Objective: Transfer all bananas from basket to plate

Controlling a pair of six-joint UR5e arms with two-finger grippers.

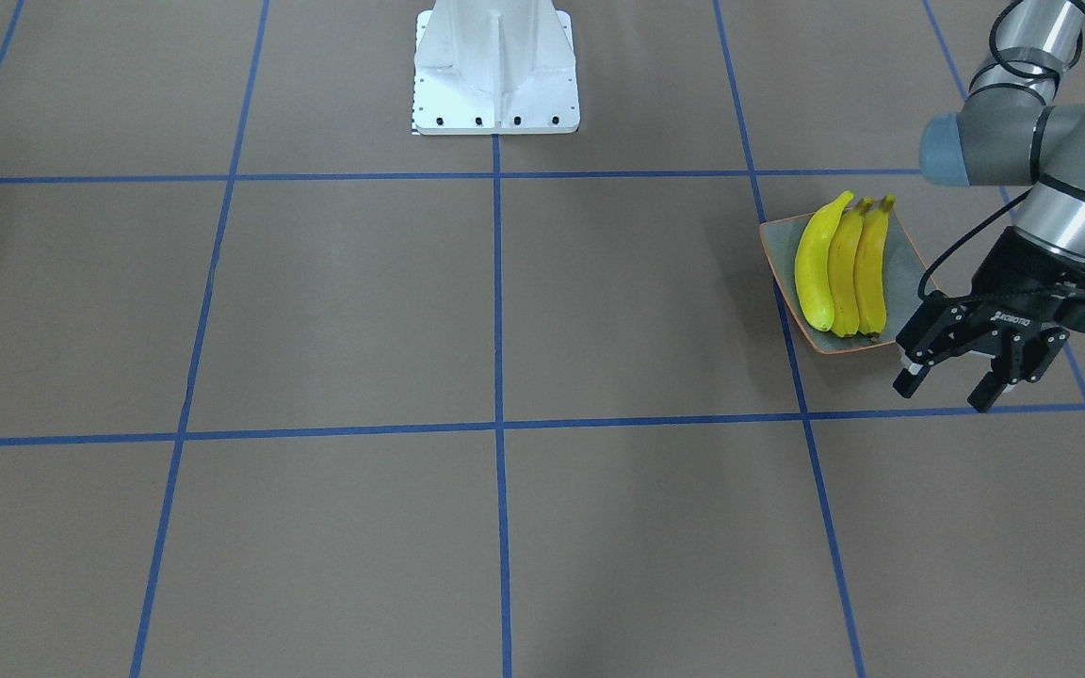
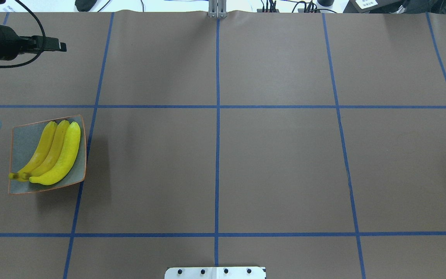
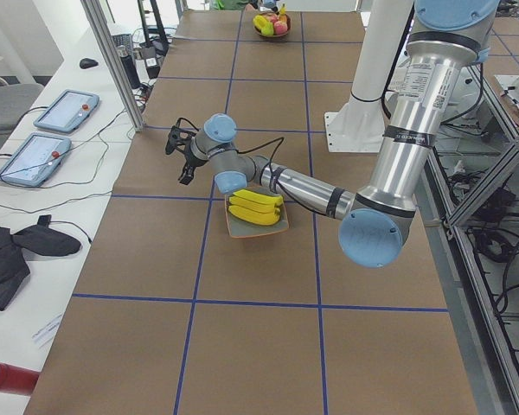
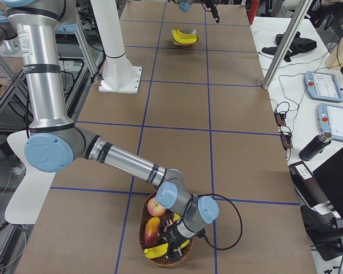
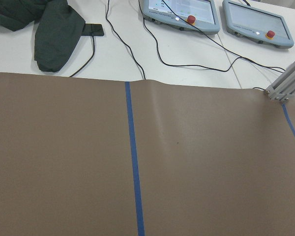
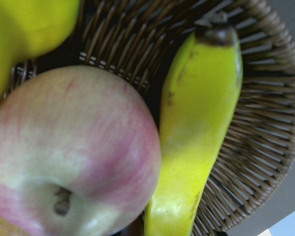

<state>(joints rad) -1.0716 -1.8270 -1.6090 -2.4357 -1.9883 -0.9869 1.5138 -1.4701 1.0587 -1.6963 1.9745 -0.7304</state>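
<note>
Three bananas point(image 1: 842, 268) on plate point(image 1: 902, 282), fourth banana point(image 6: 196, 128) in basket point(image 6: 265, 123)
It lies beside an apple point(image 6: 73, 152). My left gripper point(image 1: 947, 391) hangs open, empty, beside the plate; my right gripper point(image 4: 174, 242) sits in the basket, grip impossible to tell.

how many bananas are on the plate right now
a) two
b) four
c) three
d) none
c: three bananas lie side by side on the plate, while the fourth banana is in the basket.
</note>
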